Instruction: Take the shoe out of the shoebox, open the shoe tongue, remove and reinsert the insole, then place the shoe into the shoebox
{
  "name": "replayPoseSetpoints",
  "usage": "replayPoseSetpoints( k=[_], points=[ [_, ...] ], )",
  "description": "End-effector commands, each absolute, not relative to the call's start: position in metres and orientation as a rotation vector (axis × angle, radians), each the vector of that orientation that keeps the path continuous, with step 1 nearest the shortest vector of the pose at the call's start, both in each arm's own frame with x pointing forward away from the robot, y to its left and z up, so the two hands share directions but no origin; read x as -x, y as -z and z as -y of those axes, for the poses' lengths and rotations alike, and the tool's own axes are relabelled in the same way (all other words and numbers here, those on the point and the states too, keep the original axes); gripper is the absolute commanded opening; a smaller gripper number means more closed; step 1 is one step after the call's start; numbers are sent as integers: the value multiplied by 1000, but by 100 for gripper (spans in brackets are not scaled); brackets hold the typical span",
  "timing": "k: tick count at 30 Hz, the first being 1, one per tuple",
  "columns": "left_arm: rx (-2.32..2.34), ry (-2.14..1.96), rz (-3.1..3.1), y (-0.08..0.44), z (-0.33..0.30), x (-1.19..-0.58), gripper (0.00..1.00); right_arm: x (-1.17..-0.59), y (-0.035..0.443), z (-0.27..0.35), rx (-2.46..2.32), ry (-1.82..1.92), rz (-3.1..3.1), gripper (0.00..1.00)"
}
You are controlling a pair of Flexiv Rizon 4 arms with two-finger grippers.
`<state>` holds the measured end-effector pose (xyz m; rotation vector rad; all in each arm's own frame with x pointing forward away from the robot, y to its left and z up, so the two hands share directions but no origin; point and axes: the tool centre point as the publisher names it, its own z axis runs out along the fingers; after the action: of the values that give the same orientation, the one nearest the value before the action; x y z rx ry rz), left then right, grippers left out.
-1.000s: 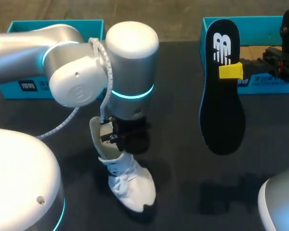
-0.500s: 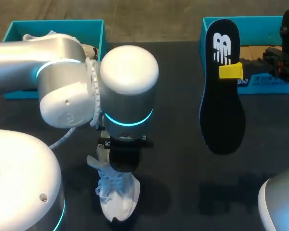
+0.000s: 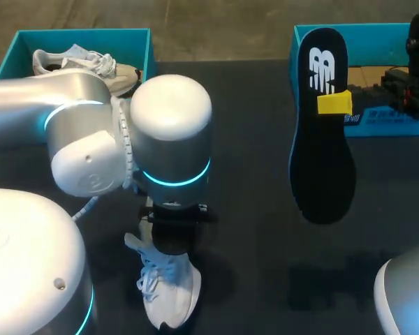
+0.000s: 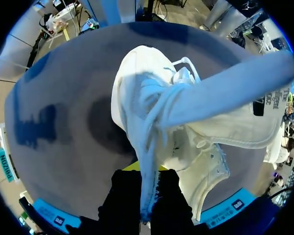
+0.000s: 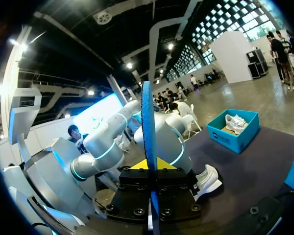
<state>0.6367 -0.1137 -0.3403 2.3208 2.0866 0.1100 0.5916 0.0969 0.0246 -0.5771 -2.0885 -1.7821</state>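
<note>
A white shoe (image 3: 169,287) hangs low over the dark table (image 3: 258,209), toe toward the near edge, laces loose. My left gripper (image 4: 147,193) is shut on a strip of the white shoe (image 4: 152,107) at its opening; in the head view the left wrist hides the fingers. The black insole (image 3: 323,139) is held upright in the air at the right, with my right gripper (image 3: 334,103) shut on its upper half. Seen from the right wrist, the insole (image 5: 148,122) is edge-on, a thin blue line between the right gripper (image 5: 150,169) fingers.
A teal shoebox (image 3: 136,38) at the back left holds a second white shoe (image 3: 84,59). Another teal shoebox (image 3: 377,125) stands at the back right, behind the insole. My left arm's big elbow (image 3: 171,132) covers the table's middle left.
My left arm has swung toward the near left with the shoe, which has turned so its toe points at the front edge. The second shoe in the left box is uncovered. The insole has stayed put.
</note>
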Motion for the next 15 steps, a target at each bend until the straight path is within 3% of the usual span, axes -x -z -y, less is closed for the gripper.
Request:
replayPoseSetpoints(
  k=[1, 15],
  points=[
    [-2346, -83, -2084, 339, 122, -638, 0, -594, -24, -99, 575, 1781, 2088, 0],
    [-2380, -19, -2095, 348, 141, -622, 0, -594, -24, -99, 575, 1781, 2088, 0]
  ],
)
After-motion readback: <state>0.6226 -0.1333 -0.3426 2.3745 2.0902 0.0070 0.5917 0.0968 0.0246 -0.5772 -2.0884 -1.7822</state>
